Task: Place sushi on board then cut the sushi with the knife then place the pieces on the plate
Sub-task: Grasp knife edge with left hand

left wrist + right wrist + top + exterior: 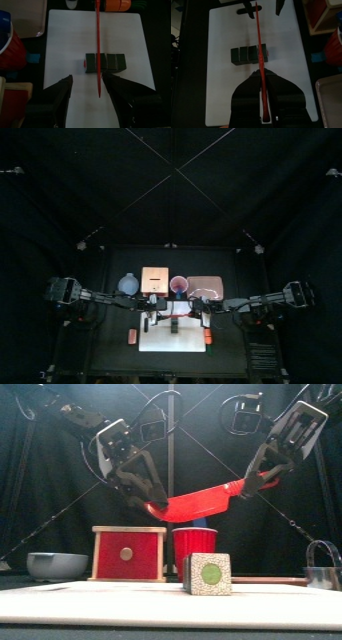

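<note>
While both arms hang over the middle of the counter, we see the red knife up in the air between them. Our right gripper is closed tight on one end of the knife, and the thin blade runs straight out from its jaws. Our left gripper has its jaws apart. The other end of the knife pokes into the gap, close to one jaw, and we cannot tell if it touches.

Under the knife lies the sushi roll. It sits near the middle of the white board, and the knife is well above it, not touching. Its dark green blocks are all pushed together in one row.

Behind the board stands the red cup, with the wooden box and its red front just beside it. The blue-grey bowl is to the left of the box. The pink plate lies flat behind the board, on the right side.
</note>
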